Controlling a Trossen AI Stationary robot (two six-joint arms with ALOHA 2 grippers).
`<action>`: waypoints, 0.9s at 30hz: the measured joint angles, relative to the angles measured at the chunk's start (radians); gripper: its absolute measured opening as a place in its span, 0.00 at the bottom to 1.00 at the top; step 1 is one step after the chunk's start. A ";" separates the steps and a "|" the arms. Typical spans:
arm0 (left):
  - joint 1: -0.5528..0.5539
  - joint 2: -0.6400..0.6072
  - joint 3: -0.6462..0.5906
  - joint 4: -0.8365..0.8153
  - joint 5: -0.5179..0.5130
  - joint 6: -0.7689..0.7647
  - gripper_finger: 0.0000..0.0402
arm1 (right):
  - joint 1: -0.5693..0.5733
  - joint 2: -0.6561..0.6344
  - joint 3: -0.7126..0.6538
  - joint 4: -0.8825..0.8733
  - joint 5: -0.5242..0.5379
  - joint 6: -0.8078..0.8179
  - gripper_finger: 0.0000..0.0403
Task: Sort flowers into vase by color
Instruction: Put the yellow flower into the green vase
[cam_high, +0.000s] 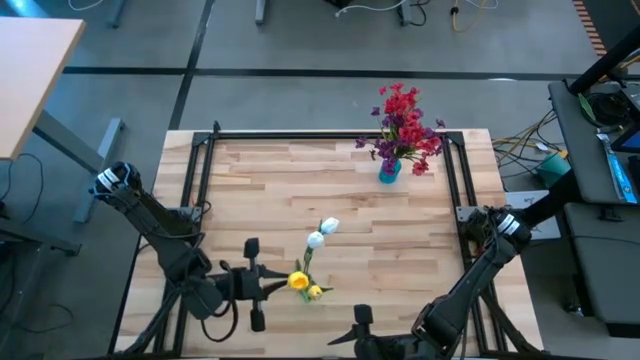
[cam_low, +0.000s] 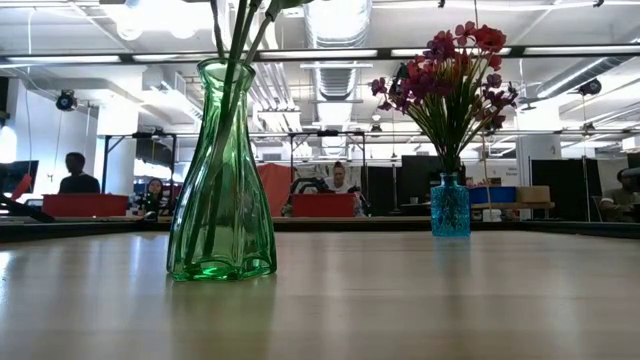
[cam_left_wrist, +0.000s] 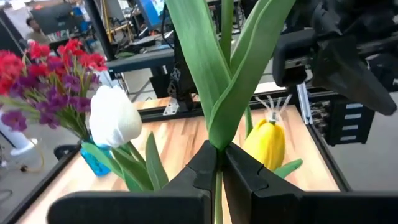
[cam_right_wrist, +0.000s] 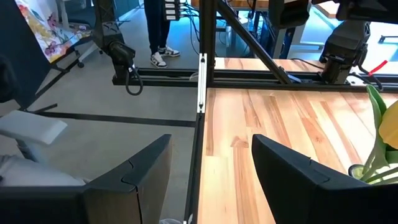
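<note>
**Around the Workspace**

The wooden table (cam_high: 300, 190) sits in a black metal frame (cam_high: 330, 134) on grey floor. A pale desk (cam_high: 30, 70) fills one corner; cables (cam_high: 520, 150) trail beside the table. Beyond, seated people (cam_low: 78, 172) work in an open office under ceiling ducts (cam_low: 340, 25).
</note>
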 joint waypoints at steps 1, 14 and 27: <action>0.002 0.000 0.000 -0.005 0.000 -0.017 0.00 | 0.000 0.000 0.000 0.000 0.000 0.000 0.53; 0.013 0.003 -0.011 -0.033 -0.004 -0.076 0.00 | 0.000 0.000 0.000 0.000 0.000 0.000 0.53; 0.013 0.003 -0.014 -0.035 -0.003 -0.101 0.14 | 0.000 0.000 0.000 0.000 0.000 -0.001 0.53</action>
